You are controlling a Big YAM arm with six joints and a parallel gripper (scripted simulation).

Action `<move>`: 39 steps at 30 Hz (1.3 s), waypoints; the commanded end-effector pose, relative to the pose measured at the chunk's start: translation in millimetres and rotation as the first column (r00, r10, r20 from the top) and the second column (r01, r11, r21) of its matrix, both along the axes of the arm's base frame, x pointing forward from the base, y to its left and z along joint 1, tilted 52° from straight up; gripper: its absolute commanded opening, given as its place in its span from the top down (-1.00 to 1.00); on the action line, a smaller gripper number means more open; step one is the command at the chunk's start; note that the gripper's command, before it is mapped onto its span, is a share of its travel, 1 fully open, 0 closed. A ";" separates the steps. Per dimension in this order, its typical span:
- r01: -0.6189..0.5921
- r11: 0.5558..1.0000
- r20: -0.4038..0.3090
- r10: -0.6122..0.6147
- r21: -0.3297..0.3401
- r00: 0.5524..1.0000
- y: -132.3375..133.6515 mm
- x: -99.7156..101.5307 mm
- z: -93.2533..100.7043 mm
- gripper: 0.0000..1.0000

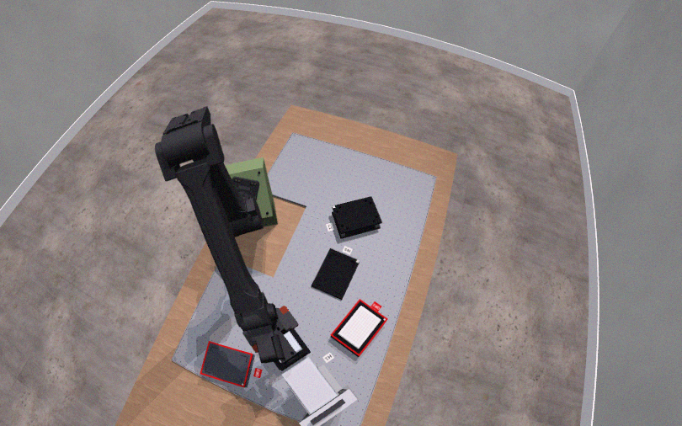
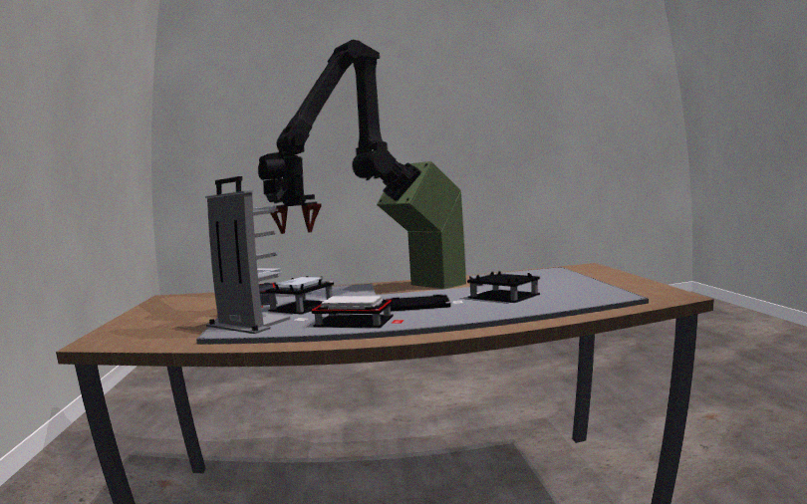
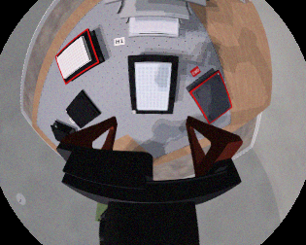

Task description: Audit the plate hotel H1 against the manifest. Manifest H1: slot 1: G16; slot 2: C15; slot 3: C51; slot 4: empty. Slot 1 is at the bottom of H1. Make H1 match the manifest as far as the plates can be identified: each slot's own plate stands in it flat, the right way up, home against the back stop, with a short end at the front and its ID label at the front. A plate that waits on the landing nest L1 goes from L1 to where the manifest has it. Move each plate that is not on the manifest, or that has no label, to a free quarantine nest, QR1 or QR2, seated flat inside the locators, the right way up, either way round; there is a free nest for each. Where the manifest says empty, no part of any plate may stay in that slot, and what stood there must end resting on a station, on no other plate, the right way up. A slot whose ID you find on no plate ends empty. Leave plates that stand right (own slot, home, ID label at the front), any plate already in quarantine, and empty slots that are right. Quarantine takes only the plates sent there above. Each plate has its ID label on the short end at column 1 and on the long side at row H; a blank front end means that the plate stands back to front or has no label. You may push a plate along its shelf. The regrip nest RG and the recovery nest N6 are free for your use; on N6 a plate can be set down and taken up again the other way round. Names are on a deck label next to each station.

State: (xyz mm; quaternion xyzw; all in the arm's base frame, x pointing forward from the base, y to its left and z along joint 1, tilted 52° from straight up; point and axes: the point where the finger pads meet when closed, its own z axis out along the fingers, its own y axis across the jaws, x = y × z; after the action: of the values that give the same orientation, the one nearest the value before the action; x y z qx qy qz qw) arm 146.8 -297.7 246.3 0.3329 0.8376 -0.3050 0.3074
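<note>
Arm poised high above a white plate near the rack.
The gripper (image 2: 294, 218) hangs with jaws wide apart, holding nothing; the plate (image 3: 152, 84) lies flat in a black nest just before the rack (image 2: 231, 263) at the bench's left end.

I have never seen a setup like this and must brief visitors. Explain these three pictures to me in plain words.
It is one black robot arm on a green pedestal, bolted by a wooden table. One picture looks down from above, one from the side, and one from a camera at the arm's wrist.

On the grey deck mat stand a tall grey plate rack and several low nests. A white plate lies in a red-edged nest; another plate lies directly below the gripper, whose red fingers stand open and hold nothing.
</note>
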 end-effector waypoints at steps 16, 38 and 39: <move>0.013 1.000 0.004 -0.013 -0.010 1.000 -42.9 12.3 -31.9 -1.00; 0.013 0.999 0.013 -0.013 -0.032 1.000 -56.3 17.6 -34.5 -1.00; 0.013 0.999 0.013 -0.013 -0.032 1.000 -56.3 17.6 -34.5 -1.00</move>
State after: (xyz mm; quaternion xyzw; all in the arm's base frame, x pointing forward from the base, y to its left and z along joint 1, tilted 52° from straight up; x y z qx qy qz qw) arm 169.7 -351.3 201.2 0.3380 0.8349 -0.3046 0.3096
